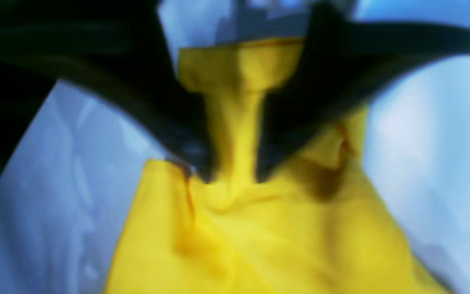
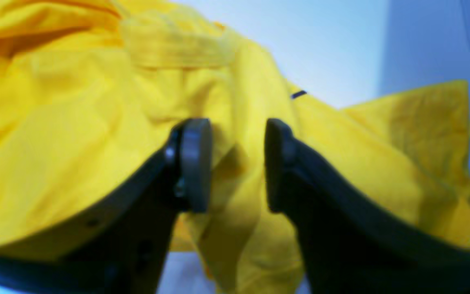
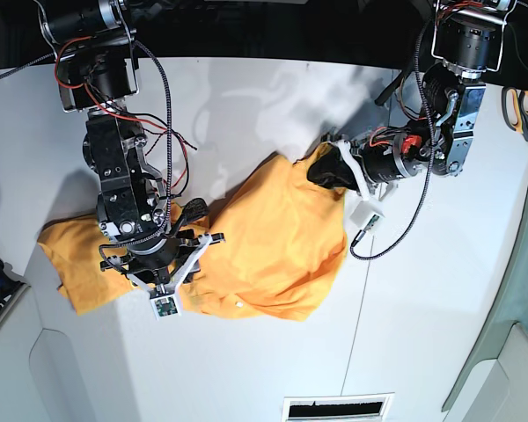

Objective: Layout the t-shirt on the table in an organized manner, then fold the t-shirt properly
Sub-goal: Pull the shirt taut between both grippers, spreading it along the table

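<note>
The orange-yellow t-shirt (image 3: 273, 237) lies crumpled across the middle of the white table (image 3: 246, 114), one part spread toward the left edge. At the shirt's upper right corner, my left gripper (image 3: 321, 174) is closing on a bunch of cloth. In the left wrist view this gripper (image 1: 231, 177) is still open around a narrow ridge of the t-shirt (image 1: 259, 237). My right gripper (image 3: 172, 255) hangs over the shirt's left-middle part. In the right wrist view its jaws (image 2: 237, 163) stand apart, and a raised fold of the t-shirt (image 2: 96, 106) runs between the pads (image 2: 196, 163).
Scissors (image 3: 521, 105) lie at the table's far right edge. A thin dark seam (image 3: 361, 290) runs down the table right of the shirt. A vent slot (image 3: 334, 409) sits at the front edge. Cables hang from both arms.
</note>
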Controlling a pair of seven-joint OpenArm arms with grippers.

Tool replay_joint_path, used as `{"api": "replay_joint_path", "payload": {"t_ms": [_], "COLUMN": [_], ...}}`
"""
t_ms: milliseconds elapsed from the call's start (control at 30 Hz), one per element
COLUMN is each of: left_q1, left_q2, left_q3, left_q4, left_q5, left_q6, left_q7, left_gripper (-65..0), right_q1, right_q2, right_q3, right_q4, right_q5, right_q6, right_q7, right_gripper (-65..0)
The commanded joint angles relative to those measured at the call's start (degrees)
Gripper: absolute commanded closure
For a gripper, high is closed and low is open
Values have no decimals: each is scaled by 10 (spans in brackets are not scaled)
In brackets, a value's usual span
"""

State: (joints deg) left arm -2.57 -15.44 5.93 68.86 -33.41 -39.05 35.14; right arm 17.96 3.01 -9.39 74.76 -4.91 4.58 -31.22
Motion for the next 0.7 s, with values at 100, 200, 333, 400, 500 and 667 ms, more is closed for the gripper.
{"api": "replay_joint_path", "payload": {"t_ms": [100,200,333,400,500,667], "left_q1": [-10,-10,-12,-12,-10,-11], "left_q2": [-6,-12,-43,-66,-102,-151], "left_q3": [-2,-2,-2,-2,-2,-2], "left_q4": [7,7,7,7,7,7], "left_q5": [-10,12,35,35,35,7], "left_q6": [-5,24,61,61,61,38], "left_q7": [-11,-11,-11,-11,-10,-11], "left_gripper": [0,0,0,0,0,0], "right_q1": [16,17,30,37,41,41], "right_q2": [0,3,19,30,45,50], "right_q3": [2,2,2,2,2,2], "right_q4": [8,8,14,30,68,76], "right_q5": [-30,-69,-92,-94,-92,-3], "right_q6": [-5,-5,-26,-34,-34,-3], "right_q7": [29,27,15,5,-23,-42], "right_gripper": [0,0,0,0,0,0]}}
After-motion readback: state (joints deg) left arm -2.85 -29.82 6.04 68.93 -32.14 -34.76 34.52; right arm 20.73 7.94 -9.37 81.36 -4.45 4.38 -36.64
